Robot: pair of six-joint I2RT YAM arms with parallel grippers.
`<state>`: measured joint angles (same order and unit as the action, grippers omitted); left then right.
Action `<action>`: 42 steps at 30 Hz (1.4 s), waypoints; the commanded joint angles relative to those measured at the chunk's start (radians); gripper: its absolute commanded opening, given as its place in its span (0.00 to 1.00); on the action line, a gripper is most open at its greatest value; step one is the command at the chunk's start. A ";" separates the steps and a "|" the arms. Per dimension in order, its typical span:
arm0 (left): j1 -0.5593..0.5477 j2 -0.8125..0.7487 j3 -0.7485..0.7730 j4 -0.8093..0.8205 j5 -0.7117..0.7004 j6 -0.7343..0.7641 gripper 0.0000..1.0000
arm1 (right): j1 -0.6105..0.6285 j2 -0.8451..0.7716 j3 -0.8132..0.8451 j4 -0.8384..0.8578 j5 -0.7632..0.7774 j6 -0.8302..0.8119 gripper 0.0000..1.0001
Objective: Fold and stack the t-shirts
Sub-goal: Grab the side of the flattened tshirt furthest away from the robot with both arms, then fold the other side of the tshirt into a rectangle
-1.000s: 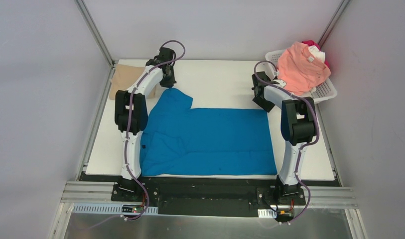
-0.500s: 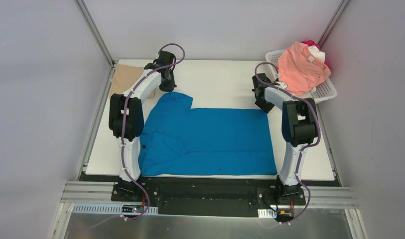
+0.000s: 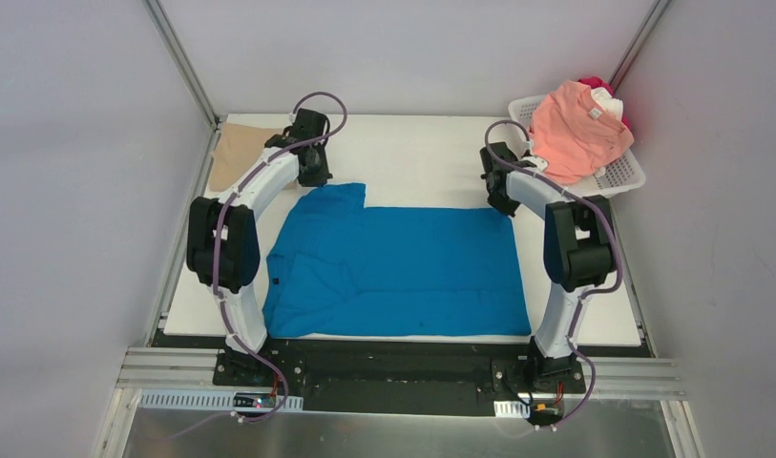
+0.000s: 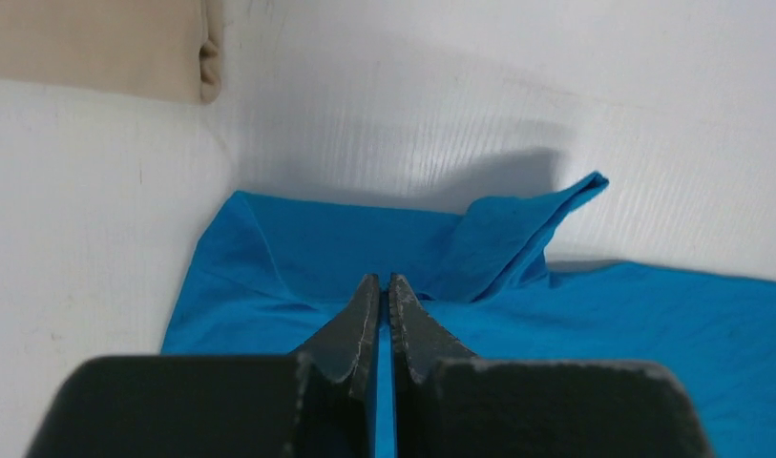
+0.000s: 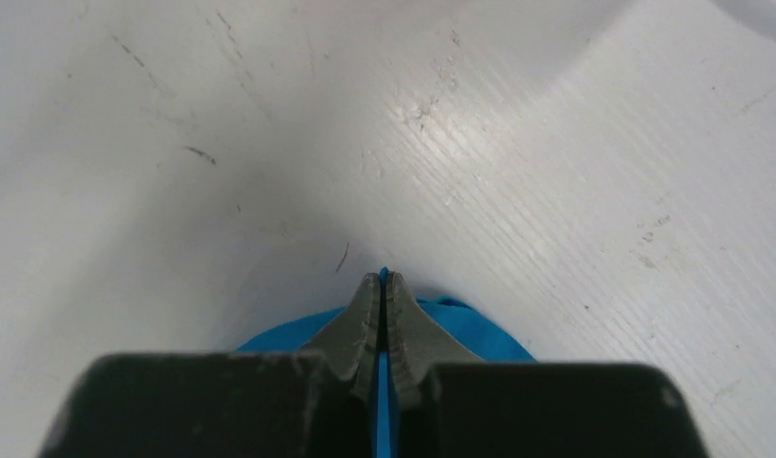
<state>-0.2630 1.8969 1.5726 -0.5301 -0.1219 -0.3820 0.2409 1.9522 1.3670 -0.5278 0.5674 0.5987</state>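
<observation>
Broadly, the white table (image 3: 422, 153) runs out ahead of both pincers. The stretch between them carries the blue t-shirt (image 3: 403, 267), spread nearly flat, its body trailing back from the fingertips toward the arm bases and rumpled along the left pincer's side. Basket (image 3: 627, 176) sits just outward of the right pincer, heaped, with a salmon-pink t-shirt (image 3: 575, 129) on top. Tan t-shirt (image 3: 236, 153) lies folded beyond and outward of the left pincer, apart from the blue cloth. Left pincer (image 4: 385, 286): jaws closed to a hairline with a sliver of blue between them, nipping the shirt's far left corner; a flap of cloth stands up just ahead and to its right. Right pincer (image 5: 383, 281): same tight pinch, a small tongue of the far right corner in the tips, bare table in front. Handling, as a judgement: the cloth looks light and wholly limp, so it will likely sag between the two holds and drag on the table rather than slide cleanly. A thin edge could slip from such narrow tips. Corners and hem are the sensible holds, taken evenly and kept taut so the fold line lands straight.
</observation>
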 commanded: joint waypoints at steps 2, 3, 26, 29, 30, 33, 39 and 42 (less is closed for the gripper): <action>-0.041 -0.180 -0.147 0.038 -0.049 -0.043 0.00 | 0.041 -0.159 -0.068 -0.011 0.056 -0.046 0.00; -0.048 -0.208 -0.180 0.042 -0.055 -0.049 0.00 | 0.050 -0.178 -0.085 -0.013 0.066 -0.050 0.00; -0.177 -1.037 -0.815 -0.027 -0.001 -0.307 0.00 | 0.111 -0.605 -0.364 -0.144 0.052 -0.045 0.00; -0.177 -1.108 -0.820 -0.083 -0.019 -0.334 0.00 | 0.112 -0.623 -0.359 -0.156 0.054 -0.056 0.00; -0.177 -1.130 -0.816 -0.104 -0.029 -0.341 0.00 | 0.112 -0.628 -0.355 -0.162 0.059 -0.056 0.00; -0.177 -1.167 -0.797 -0.151 -0.036 -0.349 0.00 | 0.112 -0.633 -0.345 -0.174 0.077 -0.064 0.00; -0.178 -1.201 -0.761 -0.236 -0.041 -0.353 0.00 | 0.112 -0.641 -0.341 -0.193 0.081 -0.067 0.00; -0.177 -1.223 -0.762 -0.261 -0.028 -0.372 0.00 | 0.112 -0.643 -0.343 -0.197 0.074 -0.067 0.00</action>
<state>-0.4377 0.7067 0.7708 -0.7204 -0.1547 -0.7193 0.3489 1.3483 1.0092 -0.6895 0.6144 0.5446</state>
